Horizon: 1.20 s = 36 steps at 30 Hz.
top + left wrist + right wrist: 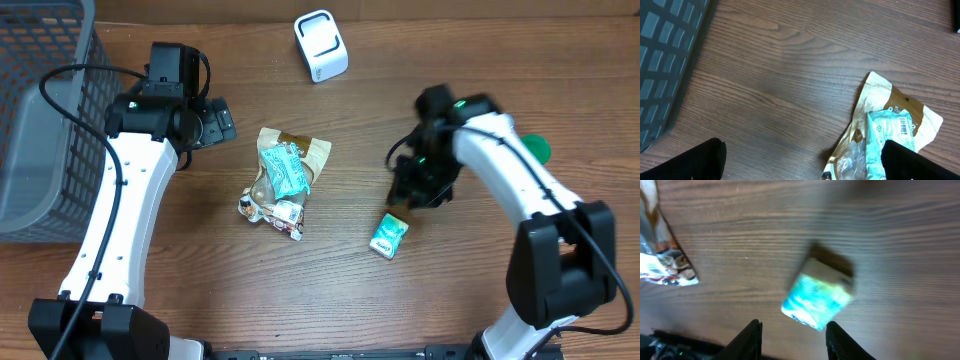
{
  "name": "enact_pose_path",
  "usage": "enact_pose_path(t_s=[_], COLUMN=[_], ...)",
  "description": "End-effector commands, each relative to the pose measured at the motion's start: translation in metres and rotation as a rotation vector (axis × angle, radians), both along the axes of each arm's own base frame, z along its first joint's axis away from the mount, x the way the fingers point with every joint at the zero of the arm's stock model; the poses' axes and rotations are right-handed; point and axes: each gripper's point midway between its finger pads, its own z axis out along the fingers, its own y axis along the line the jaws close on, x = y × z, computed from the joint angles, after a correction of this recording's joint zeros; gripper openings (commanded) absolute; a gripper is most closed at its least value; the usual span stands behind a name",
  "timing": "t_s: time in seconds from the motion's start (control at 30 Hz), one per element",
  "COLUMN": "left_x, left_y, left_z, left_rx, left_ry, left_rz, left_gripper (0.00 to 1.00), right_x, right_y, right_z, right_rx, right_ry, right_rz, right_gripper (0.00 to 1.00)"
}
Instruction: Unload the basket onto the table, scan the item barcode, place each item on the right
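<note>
Basket of grey plastic mesh (pixel 40 120) sits at the far left of the brown wood-grain worktop (pixel 450 310). Nothing shows inside the part in view. Probably the drop bin for scanned items.

Left gripper (pixel 215 122) hangs just right of the basket. Its black fingers (pixel 695 160) are spread as wide as they go, nothing between them. Looks parked clear of the work, wrist camera looking down on the pile.

Centre: pile of crumpled snack packets (pixel 283 180), tan bag under a pale teal wrapper, lying flat. A barcode faces up on the teal wrapper in the left wrist view. Loose on the wood, in no container.

White rounded-box barcode scanner (pixel 320 45) stands at the far edge, well apart from the pile. Items have to be carried over to it.

Task item, by my read: small teal-and-white carton (pixel 389 235), flat on the worktop right of the pile. No barcode visible on its top face.

Right gripper (pixel 405 205) is directly over the carton's far end. Its fingers (pixel 752 335) are partly open, and the carton's far end sits below the gap. View is blurred, but I see no grip on it. Low stance suits a top-down pick.

Green round object (pixel 538 150) behind the right arm is mostly hidden. Cannot identify it.
</note>
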Motion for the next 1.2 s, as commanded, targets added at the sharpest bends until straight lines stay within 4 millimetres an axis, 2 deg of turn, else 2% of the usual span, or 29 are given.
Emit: enact_pose_path(t_s=[0.0, 0.13, 0.2, 0.23, 0.27, 0.4, 0.47, 0.57, 0.8, 0.9, 1.17], left_x=[0.002, 0.002, 0.002, 0.002, 0.002, 0.002, 0.002, 0.002, 0.002, 0.002, 0.002], left_y=[-0.001, -0.001, -0.001, -0.001, -0.001, -0.001, -0.001, -0.001, -0.001, -0.001, -0.001], left_z=[0.004, 0.004, 0.004, 0.004, 0.004, 0.004, 0.004, 0.004, 0.004, 0.004, 0.004], left_rx=[0.013, 0.013, 0.013, 0.013, 0.013, 0.013, 0.013, 0.013, 0.013, 0.013, 0.013], left_ry=[-0.008, -0.008, -0.007, -0.008, -0.008, -0.008, -0.008, -0.008, -0.008, -0.008, -0.008], left_rz=[-0.025, -0.025, -0.025, -0.025, -0.025, -0.025, -0.025, -0.025, -0.025, -0.025, -0.025], left_gripper=[1.0, 1.0, 1.0, 1.0, 1.0, 1.0, 1.0, 1.0, 1.0, 1.0, 1.0], right_x=[-0.011, -0.016, -0.018, -0.019, -0.02, -0.022, -0.023, -0.025, -0.028, -0.028, -0.022], right_y=[0.017, 0.031, 0.036, 0.037, 0.037, 0.038, 0.04, 0.04, 0.039, 0.034, 0.01], right_z=[-0.01, -0.026, -0.03, -0.032, -0.033, -0.033, -0.032, -0.032, -0.031, -0.029, -0.005], right_rx=[0.003, 0.002, 0.007, 0.005, 0.0, -0.002, 0.004, 0.011, 0.005, -0.003, -0.033], right_ry=[0.001, -0.016, -0.019, -0.015, -0.007, 0.012, 0.025, 0.036, 0.047, 0.063, 0.114], right_rz=[-0.028, -0.03, -0.038, -0.049, -0.065, -0.102, -0.119, -0.119, -0.12, -0.137, -0.195], right_gripper=[0.39, 0.39, 0.44, 0.56, 0.62, 0.67, 0.77, 0.84, 0.86, 0.82, 0.79])
